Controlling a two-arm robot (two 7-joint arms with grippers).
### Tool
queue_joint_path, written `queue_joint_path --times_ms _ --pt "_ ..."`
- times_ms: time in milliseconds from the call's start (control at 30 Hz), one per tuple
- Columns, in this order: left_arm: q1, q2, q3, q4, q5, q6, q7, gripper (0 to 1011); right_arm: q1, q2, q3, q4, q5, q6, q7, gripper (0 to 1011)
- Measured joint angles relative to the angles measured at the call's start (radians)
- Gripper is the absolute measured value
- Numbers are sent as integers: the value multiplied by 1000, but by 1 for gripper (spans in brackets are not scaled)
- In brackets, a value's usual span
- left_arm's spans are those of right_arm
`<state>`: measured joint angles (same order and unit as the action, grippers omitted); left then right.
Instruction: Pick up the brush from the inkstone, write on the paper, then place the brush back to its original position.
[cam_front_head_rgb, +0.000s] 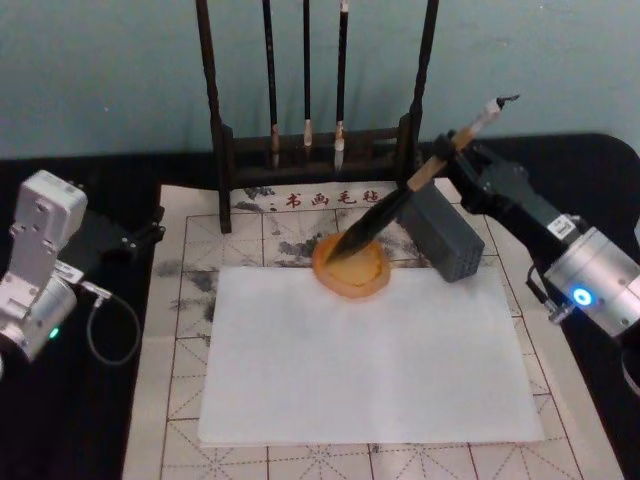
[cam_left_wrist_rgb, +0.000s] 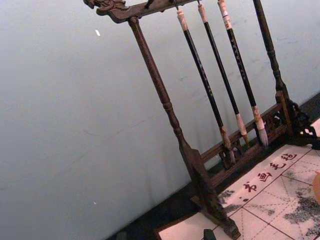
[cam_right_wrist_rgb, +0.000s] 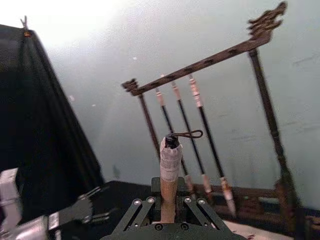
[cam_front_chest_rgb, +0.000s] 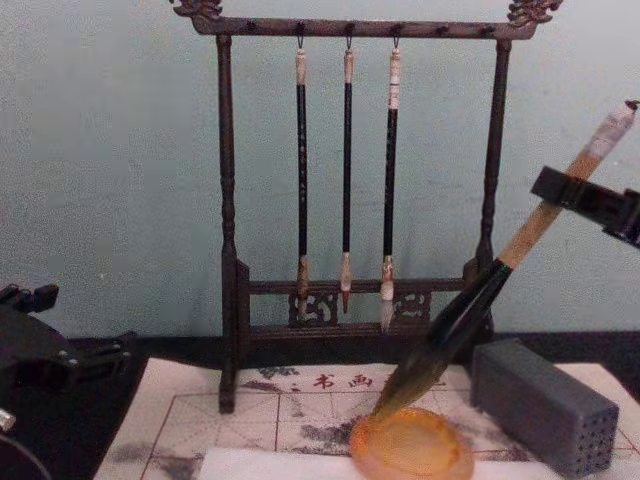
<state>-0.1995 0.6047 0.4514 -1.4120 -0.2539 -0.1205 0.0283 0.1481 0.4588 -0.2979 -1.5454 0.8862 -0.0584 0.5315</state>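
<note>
Bg is a plain pale blue-green wall (cam_front_head_rgb: 100, 70), matte, across the top third of the head view and behind everything in the chest view. A few small pale specks sit on it, upper left of the left wrist view. The table (cam_front_head_rgb: 100, 430) has a black top, seen at lower left and upper right of the head view. A dark wooden rack (cam_front_chest_rgb: 226, 200) stands at the table's back edge, ctr of chest view, just in front of the wall. A pale gridded mat (cam_front_head_rgb: 180, 340) covers the table ctr. A black drape (cam_right_wrist_rgb: 40, 125) hangs at left of the right wrist view, w/ strong white glare (cam_right_wrist_rgb: 75, 20) above it, upper left. Light elsewhere is soft and even.
</note>
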Motion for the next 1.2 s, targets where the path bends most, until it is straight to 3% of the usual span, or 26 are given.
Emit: queue_joint_path --times_ms 400,1200 --pt "0 0 0 0 0 0 0 1001 -23 19 -47 -14 -5 -22 45 187" --pt "0 0 0 0 0 0 0 1001 60 -60 -161 106 -142 -115 122 187"
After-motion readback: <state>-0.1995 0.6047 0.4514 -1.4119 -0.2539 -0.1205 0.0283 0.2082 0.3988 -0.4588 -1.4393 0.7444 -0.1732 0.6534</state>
